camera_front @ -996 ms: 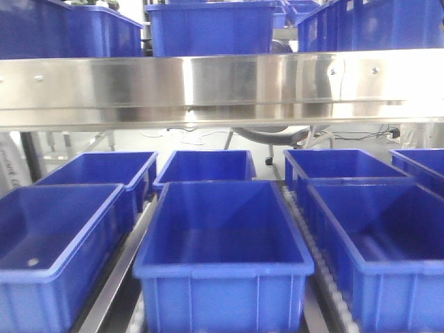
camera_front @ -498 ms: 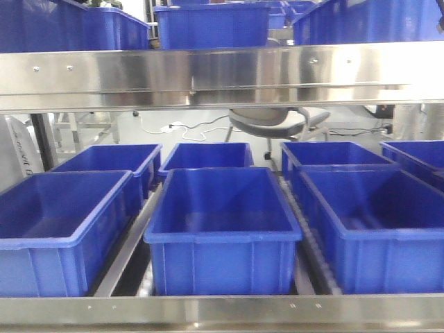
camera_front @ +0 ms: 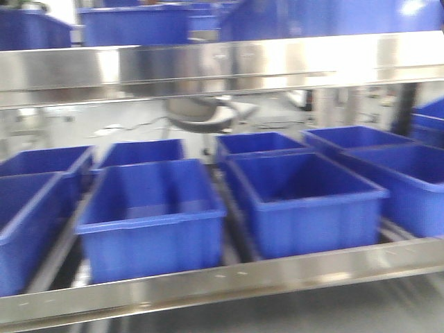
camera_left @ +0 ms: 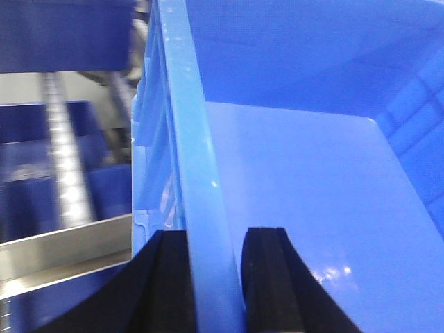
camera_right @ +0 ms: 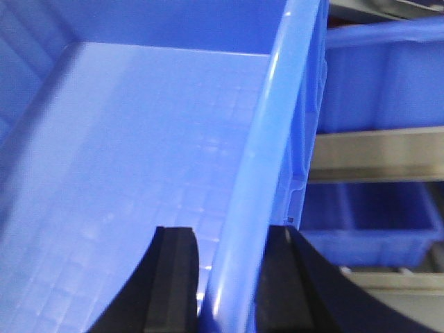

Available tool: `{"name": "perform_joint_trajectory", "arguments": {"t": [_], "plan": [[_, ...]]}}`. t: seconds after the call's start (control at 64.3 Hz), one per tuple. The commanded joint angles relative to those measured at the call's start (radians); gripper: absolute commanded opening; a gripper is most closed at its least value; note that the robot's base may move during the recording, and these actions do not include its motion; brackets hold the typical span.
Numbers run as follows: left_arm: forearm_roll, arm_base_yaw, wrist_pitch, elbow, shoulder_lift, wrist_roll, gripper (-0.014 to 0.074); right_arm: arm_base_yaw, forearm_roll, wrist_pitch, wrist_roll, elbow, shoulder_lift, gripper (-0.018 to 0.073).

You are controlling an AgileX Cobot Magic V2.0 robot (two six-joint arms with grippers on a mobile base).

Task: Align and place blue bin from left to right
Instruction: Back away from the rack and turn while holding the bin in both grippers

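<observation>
The left end effector [camera_left: 214, 237] is closed on the left side wall of the blue bin [camera_left: 298, 180]. One black finger [camera_left: 166, 277] stands outside the wall and the other inside, with the pale rim tight between them. Left of this wall, in the left wrist view, there are a roller track [camera_left: 64, 159] and a steel rail [camera_left: 62, 246]. The front view is blurred. It shows a shelf edge [camera_front: 222, 277] and a row of bins behind it: a cut-off bin [camera_front: 28, 222] at the far left, a middle bin [camera_front: 149, 215], a third bin [camera_front: 305, 201] and a far right bin [camera_front: 409, 184], with more bins behind them and a steel beam [camera_front: 222, 66] above. The right end effector [camera_right: 227, 234] clamps the right side wall of the blue bin [camera_right: 139, 152] in the same way, so the bin is held between both arms. I cannot tell whether it rests on anything. Just right of it stands a neighbour bin [camera_right: 388, 76].
</observation>
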Motion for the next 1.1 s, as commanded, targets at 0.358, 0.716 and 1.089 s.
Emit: {"name": "perform_joint_trajectory", "arguments": {"t": [0.358, 0.716, 1.089], "plan": [[-0.091, -0.017, -0.111, -0.018, -0.026, 0.017, -0.0111, 0.018, 0.076, -0.112, -0.041, -0.018, -0.020, -0.0067], [-0.091, -0.017, -0.111, -0.018, -0.026, 0.017, -0.0111, 0.018, 0.076, -0.112, -0.041, -0.018, -0.020, -0.0067], [-0.091, -0.017, -0.111, -0.018, -0.026, 0.017, -0.0111, 0.018, 0.076, -0.112, -0.041, -0.018, -0.020, -0.0067]]}}
